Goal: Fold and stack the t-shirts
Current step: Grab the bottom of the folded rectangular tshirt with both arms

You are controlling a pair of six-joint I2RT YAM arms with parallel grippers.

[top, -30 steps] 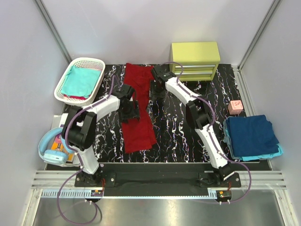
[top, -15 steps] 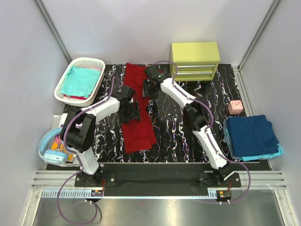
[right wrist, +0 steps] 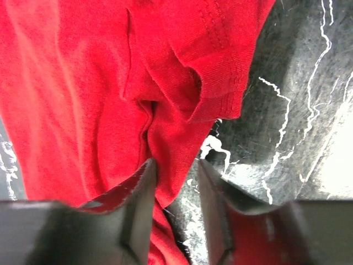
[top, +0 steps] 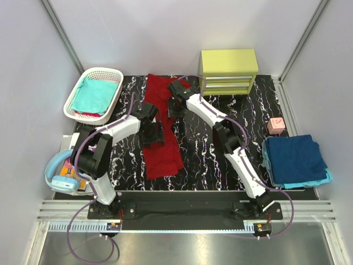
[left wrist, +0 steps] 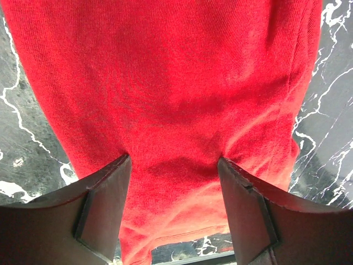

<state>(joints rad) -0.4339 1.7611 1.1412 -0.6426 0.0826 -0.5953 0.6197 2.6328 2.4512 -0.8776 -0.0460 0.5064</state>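
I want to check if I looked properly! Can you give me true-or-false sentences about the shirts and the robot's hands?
1. The red shirt lies on the black table. True.
2. The white basket is empty. False: the basket holds a teal shirt.
3. The left hand is open over the red shirt. True.
4. The navy shirt sits on the yellow drawers. False: the navy shirt lies at the table's right side; the drawers stand at the far edge.
5. The right hand is over the basket. False: the right hand is at the red shirt's edge.

Basket [top: 102, 70] back left, drawers [top: 229, 69] back right, spread t-shirt [top: 162, 157] between — folded t-shirts [top: 295, 160] at right edge
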